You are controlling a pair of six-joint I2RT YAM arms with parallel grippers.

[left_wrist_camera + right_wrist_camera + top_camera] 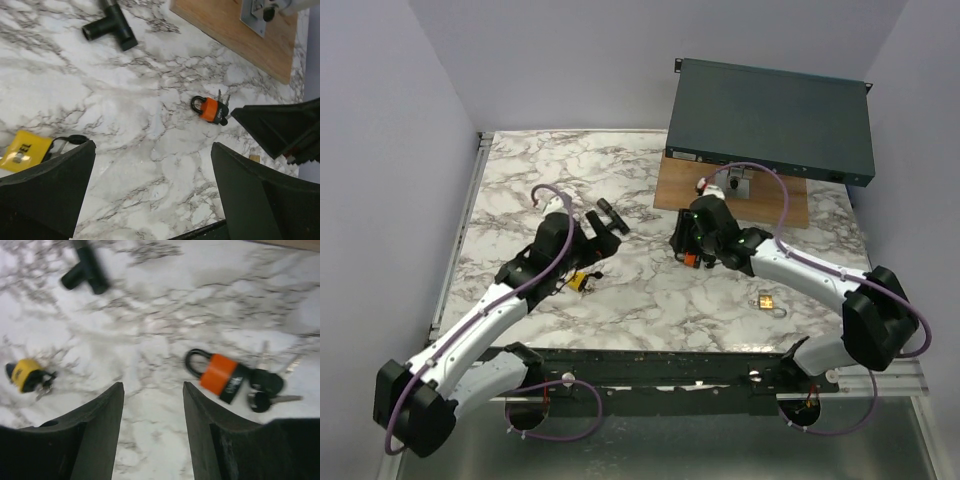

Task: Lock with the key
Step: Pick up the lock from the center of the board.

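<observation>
We saw a marble table (620,300). A dark box (770,120) sat at the far side and hid the back of a wood board (672,190).

The left pincer (154,147) was open wide over bare table and held nothing. The right pincer (152,387) had a narrower gap between its fingers, and it held nothing too.

A black T-piece (112,25) lay near the board, with its top cut off in both wrist views.

The orange lock (217,375) lay flat on the table, just beside the right pincer. From the top it was mostly in view beside that pincer. The yellow lock (22,150) lay by the left pincer.

The keys (265,385) touched the bottom of the orange lock. The view was blurry, so we could not tell if one was in it.

A tiny gold lock (766,300) lay apart on the right.
</observation>
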